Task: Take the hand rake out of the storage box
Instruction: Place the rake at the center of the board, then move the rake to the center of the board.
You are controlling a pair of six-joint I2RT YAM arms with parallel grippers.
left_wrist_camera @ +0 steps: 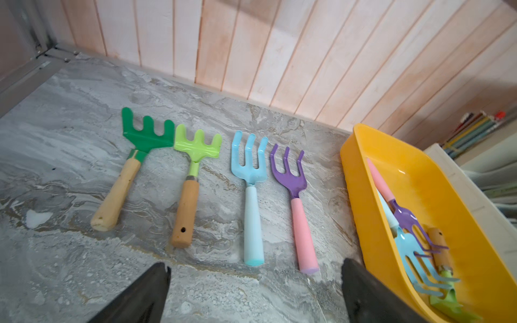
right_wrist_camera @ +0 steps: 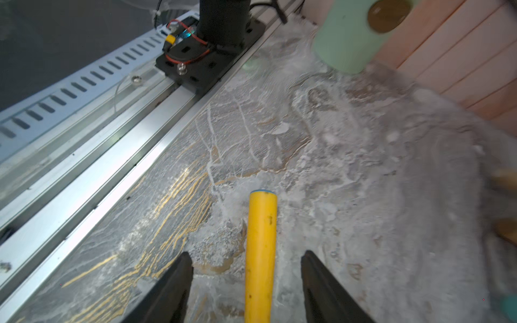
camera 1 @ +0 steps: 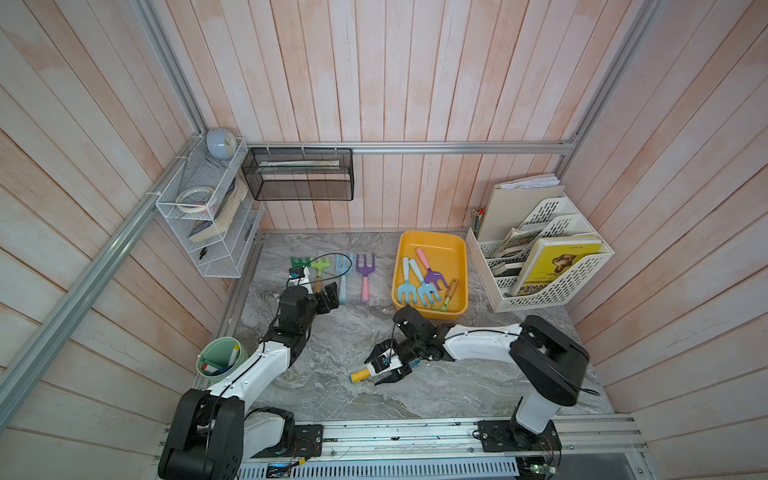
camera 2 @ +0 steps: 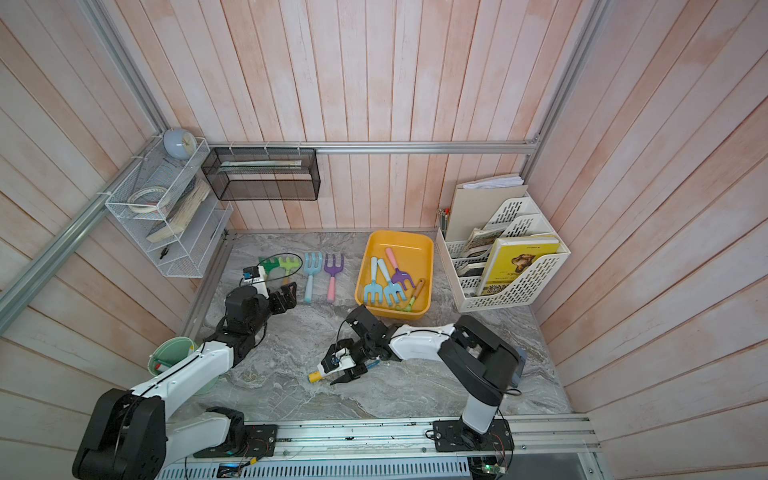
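Observation:
A hand rake with a yellow handle (camera 1: 360, 375) (camera 2: 316, 376) lies flat on the marble table, in front of the storage box. My right gripper (camera 1: 371, 372) (camera 2: 327, 371) is open, one finger on each side of the handle (right_wrist_camera: 261, 237) with gaps showing; the rake's head is hidden under the gripper. The yellow storage box (camera 1: 432, 235) (camera 2: 399, 233) (left_wrist_camera: 361, 201) at the back right holds several more rakes. Further left, my left gripper (camera 1: 330, 297) (left_wrist_camera: 254, 267) stands open and holds nothing, just in front of a row of rakes.
Dark green (left_wrist_camera: 145, 134), light green (left_wrist_camera: 197, 145), blue (left_wrist_camera: 249, 162) and purple (left_wrist_camera: 291, 173) rakes lie side by side at the back left. A green cup with markers (camera 1: 218, 357) stands front left. A white file rack (camera 1: 548, 266) stands right of the box. A metal rail (right_wrist_camera: 112, 156) runs along the front edge.

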